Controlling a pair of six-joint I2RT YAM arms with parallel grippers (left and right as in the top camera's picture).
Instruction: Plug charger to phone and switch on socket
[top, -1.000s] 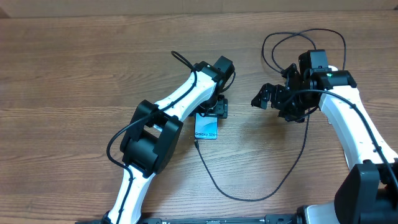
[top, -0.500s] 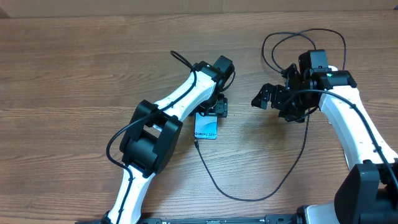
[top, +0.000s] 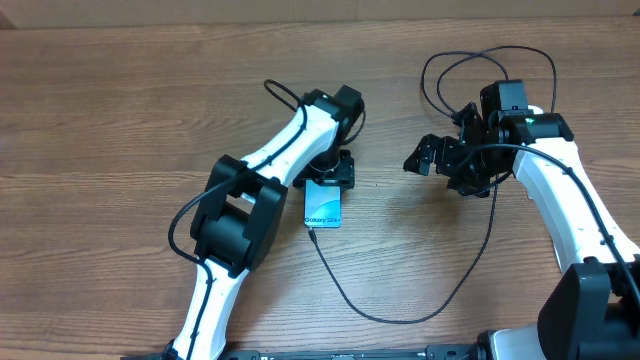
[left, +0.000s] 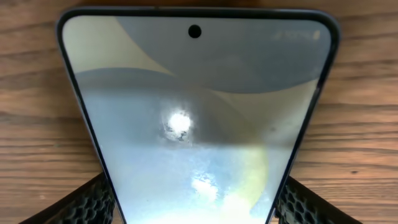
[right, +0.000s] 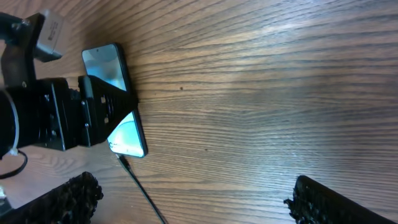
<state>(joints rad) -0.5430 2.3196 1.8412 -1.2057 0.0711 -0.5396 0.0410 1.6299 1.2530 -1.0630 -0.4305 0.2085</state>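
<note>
Your left fingers (left: 81, 202) hold the phone (left: 199, 124) by its sides. It's thin, slippery glass; squeeze softly. Right fingers (right: 68, 196) wide, empty.

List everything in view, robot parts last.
table: one, brown wood, under everything.
phone: one, light blue screen with a dark edge, lying screen up at mid-table between the left gripper's fingers.
charger: one, thin black cable, its tip at the phone's near end, looping across the front of the table towards the right arm.
arms: two, white and black, left and right.
left gripper: one, black, closed on the phone's sides.
right gripper: one, black, open and empty, right of the phone.
</note>
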